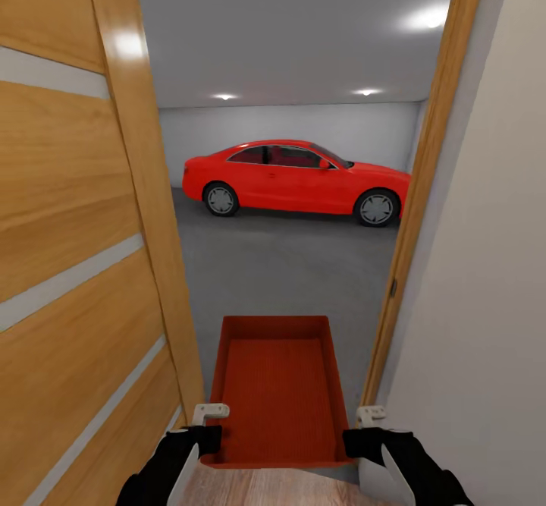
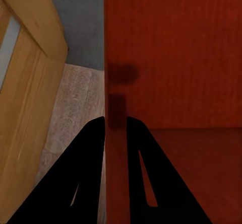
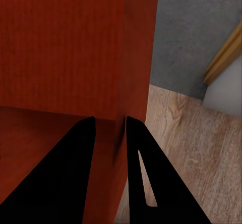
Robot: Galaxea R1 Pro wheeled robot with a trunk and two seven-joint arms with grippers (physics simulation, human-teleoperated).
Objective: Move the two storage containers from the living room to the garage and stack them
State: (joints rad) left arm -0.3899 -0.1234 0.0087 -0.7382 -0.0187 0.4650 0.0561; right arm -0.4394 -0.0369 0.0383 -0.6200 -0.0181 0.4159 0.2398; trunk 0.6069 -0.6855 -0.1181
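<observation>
One red-orange storage container (image 1: pixel 274 392) is held level in the doorway between my two arms, its open top facing up. My left gripper (image 1: pixel 203 438) is shut on its left wall; the left wrist view has that wall (image 2: pixel 115 108) pinched between the black fingers (image 2: pixel 85 153). My right gripper (image 1: pixel 356 439) is shut on its right wall, clamped likewise (image 3: pixel 108 133) in the right wrist view. Beyond the threshold lies the garage's dark grey floor (image 1: pixel 288 263). Light wood planks (image 1: pixel 265 491) are under me.
The orange-brown wooden door (image 1: pixel 76 263) with frosted stripes stands open close on the left. The door frame (image 1: pixel 413 218) and a pale wall (image 1: pixel 485 301) close in on the right. A red car (image 1: pixel 296 177) is parked at the garage's far wall.
</observation>
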